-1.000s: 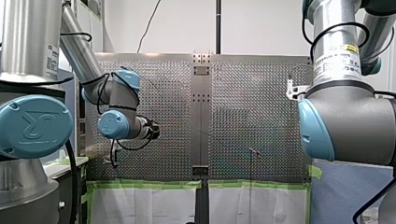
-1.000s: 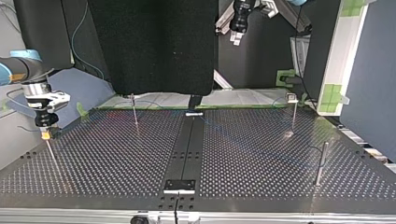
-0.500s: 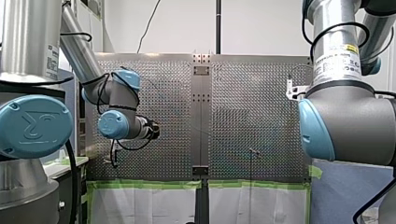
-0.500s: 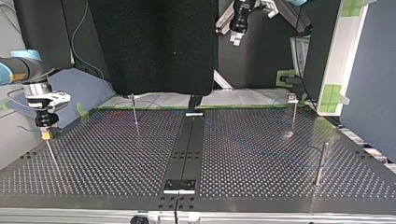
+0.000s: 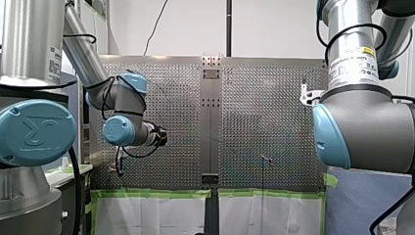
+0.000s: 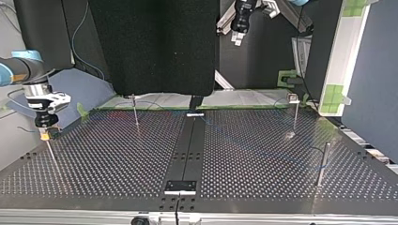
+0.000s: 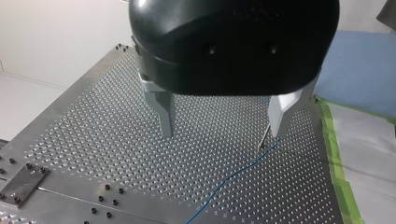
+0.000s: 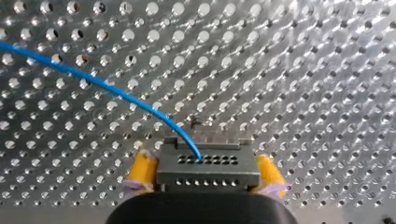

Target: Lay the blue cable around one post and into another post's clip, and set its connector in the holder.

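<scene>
Across the last second hardly anything shifted: the right gripper (image 8: 205, 171) stayed clenched on the connector (image 8: 208, 161), with the blue cable (image 8: 116, 93) trailing toward ten o'clock. The left gripper (image 7: 221, 133) hung spread and empty. Routing seemingly awaited.

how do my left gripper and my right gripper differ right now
My left gripper, black with bare metal jaws, is open and holds nothing; my right gripper, with yellow pads, is shut on the dark grey rectangular connector of the thin blue cable. In the top view the left is held well out in front of the upright perforated metal board, while the right sits close in near its edge. Both face the board.
</scene>
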